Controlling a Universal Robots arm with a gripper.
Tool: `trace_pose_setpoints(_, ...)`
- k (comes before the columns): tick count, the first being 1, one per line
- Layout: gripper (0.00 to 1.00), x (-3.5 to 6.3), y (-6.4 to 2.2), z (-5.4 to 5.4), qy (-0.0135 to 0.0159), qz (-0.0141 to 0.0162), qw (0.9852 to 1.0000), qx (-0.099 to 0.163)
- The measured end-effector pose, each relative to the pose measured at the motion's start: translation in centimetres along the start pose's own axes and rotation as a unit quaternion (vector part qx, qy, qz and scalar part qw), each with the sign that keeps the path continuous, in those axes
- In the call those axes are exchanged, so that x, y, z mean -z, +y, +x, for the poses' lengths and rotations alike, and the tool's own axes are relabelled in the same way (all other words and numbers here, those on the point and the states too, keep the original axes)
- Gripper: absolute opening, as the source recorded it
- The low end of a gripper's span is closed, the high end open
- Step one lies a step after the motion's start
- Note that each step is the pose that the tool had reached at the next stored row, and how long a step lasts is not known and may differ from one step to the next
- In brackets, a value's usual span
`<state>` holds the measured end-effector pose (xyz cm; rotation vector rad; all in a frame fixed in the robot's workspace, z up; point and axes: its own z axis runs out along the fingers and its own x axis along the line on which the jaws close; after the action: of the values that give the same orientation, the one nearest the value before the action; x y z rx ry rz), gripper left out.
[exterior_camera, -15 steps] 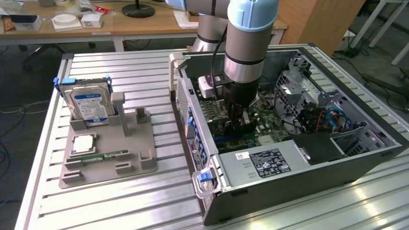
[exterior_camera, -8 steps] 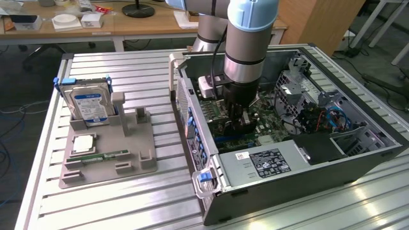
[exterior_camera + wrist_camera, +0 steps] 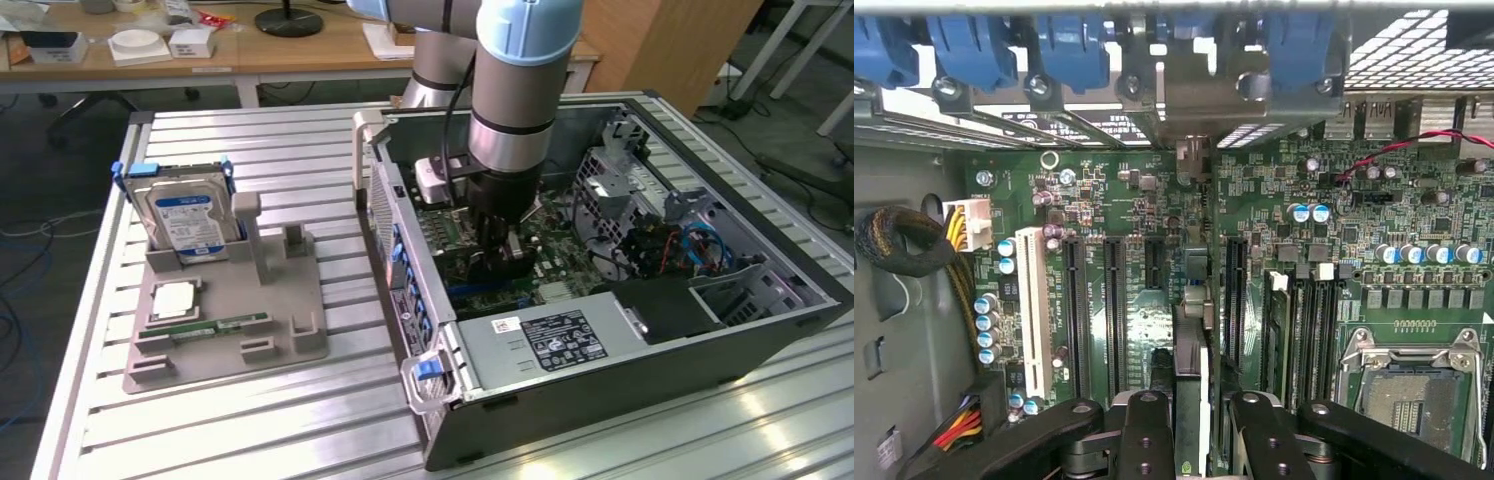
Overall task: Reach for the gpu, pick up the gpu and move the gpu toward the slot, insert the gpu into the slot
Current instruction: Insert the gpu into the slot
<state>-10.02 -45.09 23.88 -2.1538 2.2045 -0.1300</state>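
Observation:
My gripper point(image 3: 499, 252) is lowered inside the open computer case point(image 3: 801, 300), over the green motherboard point(image 3: 1104, 190). In the wrist view the gpu point(image 3: 1190, 365) appears edge-on as a thin dark card standing upright between the two black fingers point(image 3: 1144, 430). My gripper point(image 3: 1199, 440) is shut on it. The card's metal bracket end point(image 3: 1194, 110) points at the case's rear wall with the blue clips. It stands in line with a long slot point(image 3: 1196, 272) between the black slots; whether it is seated I cannot tell. From the exterior view it shows as a dark slab point(image 3: 470, 266) under the fingers.
Parallel black slots point(image 3: 1114, 300) and a white one point(image 3: 1034, 310) lie beside the card. The silver processor socket point(image 3: 1409, 390) and a cable bundle point(image 3: 899, 245) flank them. Outside the case, a grey holder point(image 3: 287, 330) carries a hard drive point(image 3: 187, 220).

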Motion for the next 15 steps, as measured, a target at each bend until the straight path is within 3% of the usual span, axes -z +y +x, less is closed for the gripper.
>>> trace_pose_setpoints(15,0.27,-0.19,-0.03,-0.05,0.0001,0.0,1.0,0.001)
